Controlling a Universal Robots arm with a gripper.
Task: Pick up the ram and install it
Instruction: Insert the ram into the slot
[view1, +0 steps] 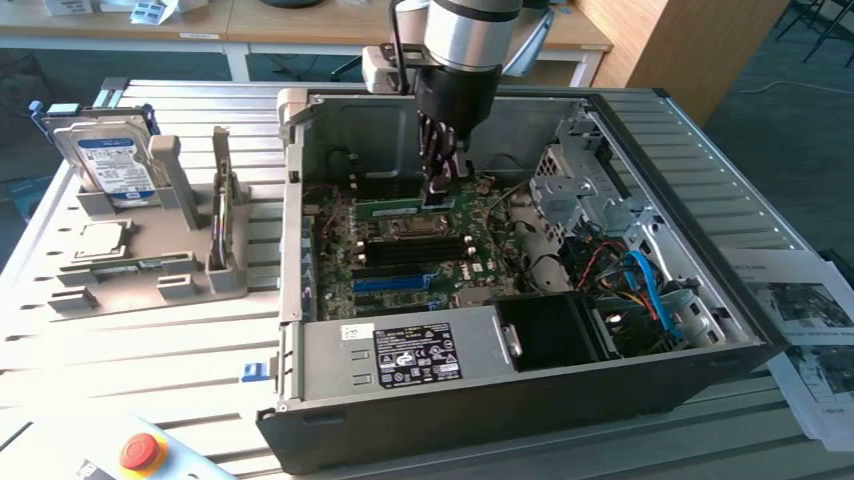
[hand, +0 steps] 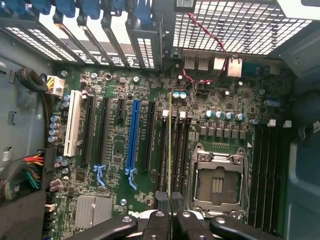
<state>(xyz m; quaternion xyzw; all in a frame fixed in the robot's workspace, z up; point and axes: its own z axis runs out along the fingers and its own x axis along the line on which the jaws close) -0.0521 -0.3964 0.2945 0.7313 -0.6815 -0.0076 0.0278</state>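
Ram (hand: 170, 145) pinched edge-on in gripper (hand: 171, 212), jaws narrow on its upper edge. Position: just beside processor socket (hand: 217, 182), in line with memory slots (hand: 178, 150) there. Seated or not, cannot tell. Judged step: insertion, which calls for stick square to slot and a straight, even press.

The exterior view looks down at a slant onto the slatted grey metal desk (view1: 160, 340). It stands far enough back to take in the whole open black computer case (view1: 534, 400) lying on its side. The wrist view sits right behind the black hand (hand: 171, 207) and faces straight down along it, close above the green motherboard (hand: 115, 150) inside the case. Both views share that motherboard, the hand, and the thin green ram stick (hand: 170, 145) pinched between its fingers, which the wrist view sees edge-on.
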